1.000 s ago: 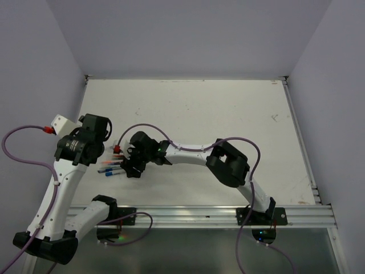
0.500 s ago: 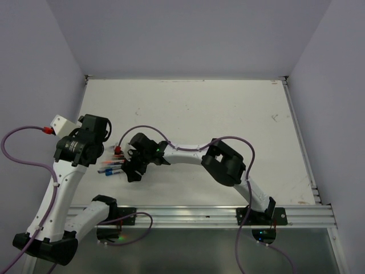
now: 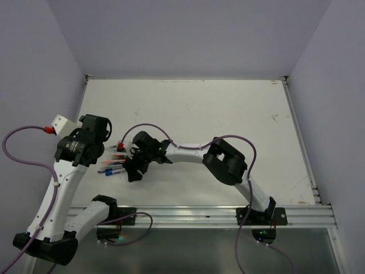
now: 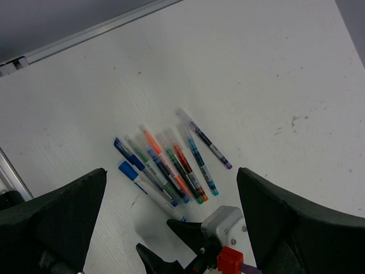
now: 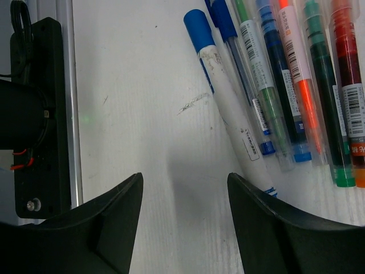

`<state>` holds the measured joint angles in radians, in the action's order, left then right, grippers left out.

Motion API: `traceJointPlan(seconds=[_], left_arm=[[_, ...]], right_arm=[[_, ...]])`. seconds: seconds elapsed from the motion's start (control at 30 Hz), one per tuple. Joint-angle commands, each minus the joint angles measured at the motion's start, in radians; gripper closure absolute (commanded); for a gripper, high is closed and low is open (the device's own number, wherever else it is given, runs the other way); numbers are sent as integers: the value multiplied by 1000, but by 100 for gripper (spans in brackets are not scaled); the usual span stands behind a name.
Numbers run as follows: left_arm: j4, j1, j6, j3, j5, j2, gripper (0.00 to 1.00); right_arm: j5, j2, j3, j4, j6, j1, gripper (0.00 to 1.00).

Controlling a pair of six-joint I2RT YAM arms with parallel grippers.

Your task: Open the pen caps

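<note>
Now: centre on the white pen before closing

Right now neither tool has hold of anything. The right tool [image 5: 183,182] hovers low over the surface [image 5: 137,103] with its fingers [image 5: 102,228] spread wide. The left tool [image 4: 171,171] hangs higher, open even wider, looking down on the whole row of pens [image 4: 171,162].

The blue cap [image 5: 199,29] sits on the far end of the white pen [image 5: 235,123], which is the outermost pen in the row, with bare surface on its free side. The other pens lie packed beside it, touching or nearly so. Their pale caps [image 4: 181,116] show only in the left wrist view, and all of them look to be on.

The step in hand, as I judge it, is getting a first hold on the white pen. In the right wrist view its near end runs under one finger rather than through the gap. A sideways shift towards the pen seems needed first, so that the barrel lies midway between the fingers.

Gripping mid-barrel, well clear of the blue cap, would leave that end free for the left tool to pull. The inner finger has little room beside the neighbouring blue pen, so a straight, slow descent should keep the row from scattering. A firm grip matters, since a round barrel can easily roll out.
</note>
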<state>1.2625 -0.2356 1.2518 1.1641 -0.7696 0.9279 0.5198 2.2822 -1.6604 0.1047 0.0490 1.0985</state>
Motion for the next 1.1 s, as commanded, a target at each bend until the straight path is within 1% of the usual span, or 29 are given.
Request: traceJointPlan(seconds=[0.0, 0.27, 0.6, 1.07], left_arm=[[-38, 7, 1, -6, -33, -9, 0], [-41, 7, -8, -6, -40, -14, 0], [-55, 7, -15, -17, -39, -9, 0], [-61, 7, -25, -12, -39, -9, 0]], right_arm=[[19, -69, -30, -22, 8, -3, 35], [16, -76, -36, -37, 8, -6, 35], [-6, -66, -87, -8, -1, -15, 35], [-1, 13, -134, 24, -15, -29, 36]])
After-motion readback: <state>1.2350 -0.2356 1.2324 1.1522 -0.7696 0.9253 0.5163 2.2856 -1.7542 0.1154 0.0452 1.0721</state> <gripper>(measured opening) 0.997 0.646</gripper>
